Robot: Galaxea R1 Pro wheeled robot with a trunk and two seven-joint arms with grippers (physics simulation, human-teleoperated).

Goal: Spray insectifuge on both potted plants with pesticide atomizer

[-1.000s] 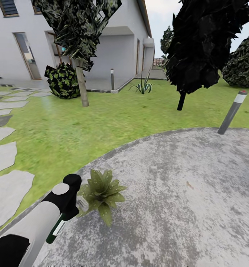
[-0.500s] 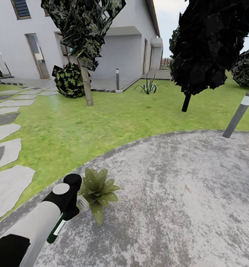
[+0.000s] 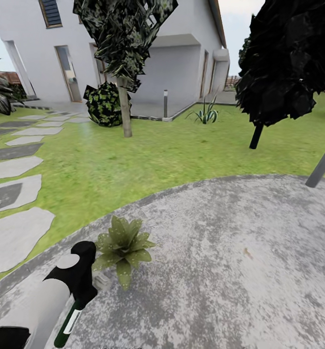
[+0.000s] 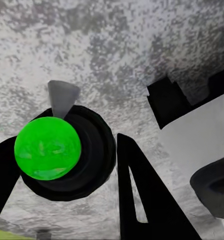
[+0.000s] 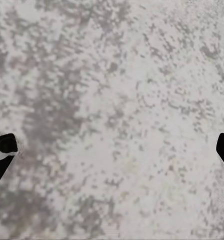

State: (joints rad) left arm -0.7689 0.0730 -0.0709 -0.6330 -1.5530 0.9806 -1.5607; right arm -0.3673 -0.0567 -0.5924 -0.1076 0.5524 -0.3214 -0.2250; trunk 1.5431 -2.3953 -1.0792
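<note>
Here the left gripper point(image 3: 80, 295) is clamped on the pesticide atomizer, a slim dark green bottle with a white label point(image 3: 68, 324), whose body hangs down below the jaws over the round grey speckled paved patio point(image 3: 239, 271). In the left wrist view the jaws sit closed against the bottle's round dark body, seen end-on with a bright green disc point(image 4: 47, 148) facing the camera and a small grey cone point(image 4: 61, 97) beside it. The right gripper point(image 5: 112, 150) has its jaws spread wide, one black fingertip point(image 5: 2, 150) at each edge of its wrist view, nothing held, bare paving beneath.

Just beyond the left jaws, nearly touching them, one potted plant, a low rosette of green pointed leaves in a small grey pot point(image 3: 121, 245), stands near the patio's edge. Farther out lies the green lawn point(image 3: 133, 160), with pale flat stepping stones point(image 3: 12, 237) off to the left side of the left jaws. A grey bollard lamp post point(image 3: 322, 167) leans at the patio's far right rim. Beyond stand a thin-trunked tree point(image 3: 126, 102), a dark-leaved tree point(image 3: 283, 63), a spiky agave clump point(image 3: 206, 115) and the white house point(image 3: 181, 63).
</note>
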